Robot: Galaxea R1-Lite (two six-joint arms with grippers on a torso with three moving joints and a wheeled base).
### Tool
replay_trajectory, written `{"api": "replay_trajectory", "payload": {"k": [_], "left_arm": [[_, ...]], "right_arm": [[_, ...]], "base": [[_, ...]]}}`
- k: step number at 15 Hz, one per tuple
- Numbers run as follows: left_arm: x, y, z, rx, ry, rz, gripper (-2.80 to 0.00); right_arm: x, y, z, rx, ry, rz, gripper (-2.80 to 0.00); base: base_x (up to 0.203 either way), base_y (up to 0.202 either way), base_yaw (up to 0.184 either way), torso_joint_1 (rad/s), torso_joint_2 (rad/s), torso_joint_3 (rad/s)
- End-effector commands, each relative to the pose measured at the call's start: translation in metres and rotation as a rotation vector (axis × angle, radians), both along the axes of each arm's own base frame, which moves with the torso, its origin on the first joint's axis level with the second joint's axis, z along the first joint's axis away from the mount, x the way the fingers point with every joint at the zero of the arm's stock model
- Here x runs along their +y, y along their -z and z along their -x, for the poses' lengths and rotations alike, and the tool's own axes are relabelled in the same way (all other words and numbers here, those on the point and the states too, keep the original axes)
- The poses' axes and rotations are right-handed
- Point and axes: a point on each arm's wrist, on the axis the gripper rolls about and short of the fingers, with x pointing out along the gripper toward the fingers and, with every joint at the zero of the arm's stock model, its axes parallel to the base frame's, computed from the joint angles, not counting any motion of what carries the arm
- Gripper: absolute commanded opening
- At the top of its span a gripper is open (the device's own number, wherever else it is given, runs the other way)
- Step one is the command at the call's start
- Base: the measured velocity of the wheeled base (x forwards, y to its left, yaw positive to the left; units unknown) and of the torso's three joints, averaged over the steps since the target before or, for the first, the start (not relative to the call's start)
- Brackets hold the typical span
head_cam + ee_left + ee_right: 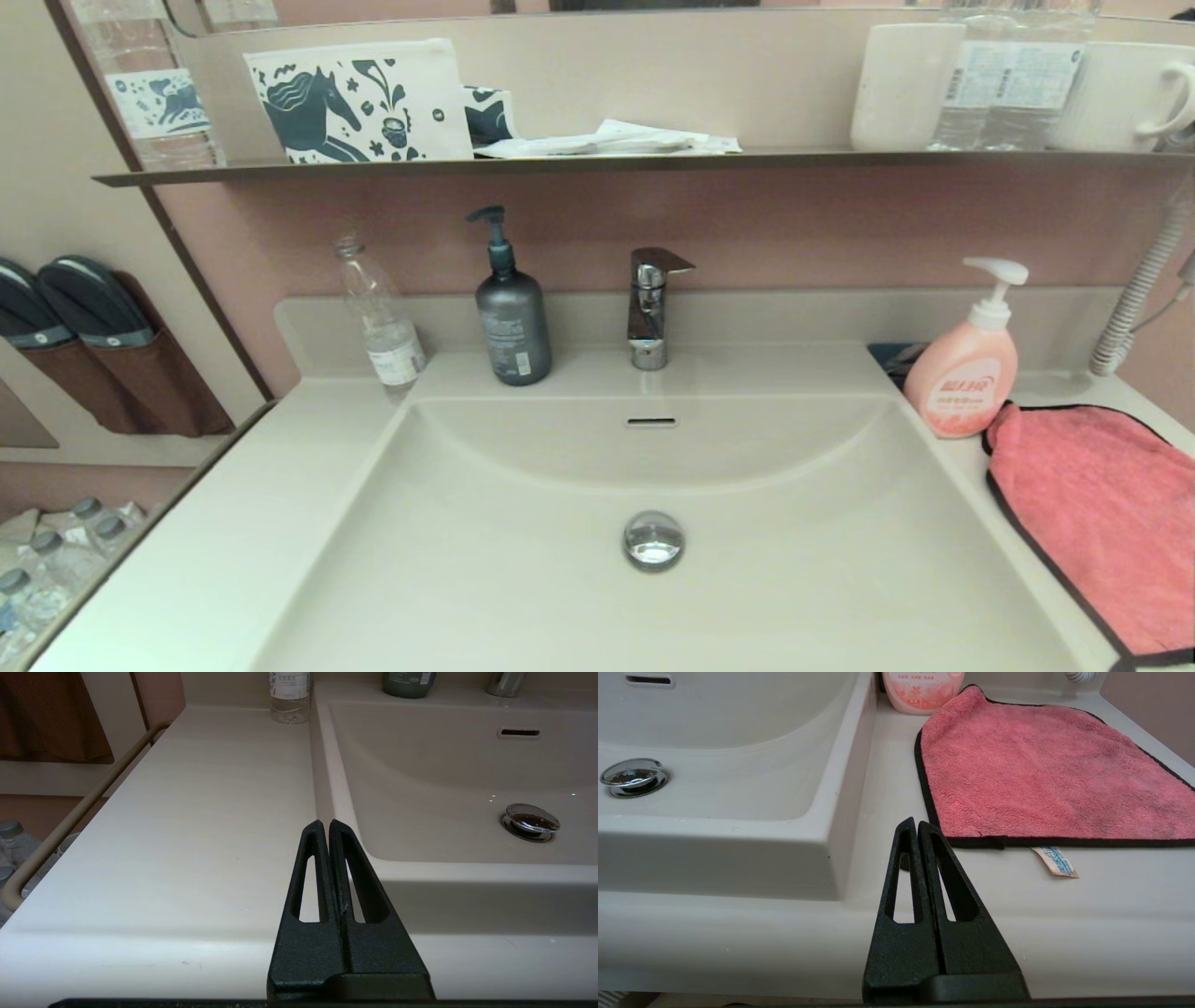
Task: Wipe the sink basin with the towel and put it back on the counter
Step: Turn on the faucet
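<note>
The cream-white sink basin (523, 569) fills the middle of the head view, with its chrome drain plug (653, 539) and overflow slot (651, 422). The coral-pink towel (1097, 518) with black edging lies flat on the counter (1046, 392) to the basin's right. Neither gripper shows in the head view. In the right wrist view my right gripper (916, 823) is shut and empty, low over the counter's front edge, just short of the towel (1045, 770). In the left wrist view my left gripper (325, 824) is shut and empty over the counter (187, 826) left of the basin (444, 779).
A chrome tap (651, 308), a grey pump bottle (512, 313) and a clear water bottle (383, 322) stand along the back ledge. A pink soap bottle (966, 364) stands beside the towel's far corner. A dark wall shelf (597, 166) holds cups and pouches above.
</note>
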Motion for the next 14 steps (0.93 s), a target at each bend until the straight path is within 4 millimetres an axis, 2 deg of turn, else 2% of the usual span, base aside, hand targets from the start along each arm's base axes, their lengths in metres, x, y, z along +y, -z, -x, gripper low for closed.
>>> {"api": "replay_trajectory", "payload": {"k": [1,14], "left_arm": [[0.0,0.0,0.0,0.0,-0.001,0.0,-2.8],[0.0,0.0,0.0,0.0,-0.001,0.0,-2.8]], "right_arm": [[0.0,0.0,-0.0001,0.001,-0.001,0.001,-2.8],[0.0,-0.0002,0.0,0.0,-0.001,0.001,-2.8]], "base": [[0.0,0.0,0.0,0.0,0.0,0.0],[0.0,0.0,0.0,0.0,0.0,0.0]]}}
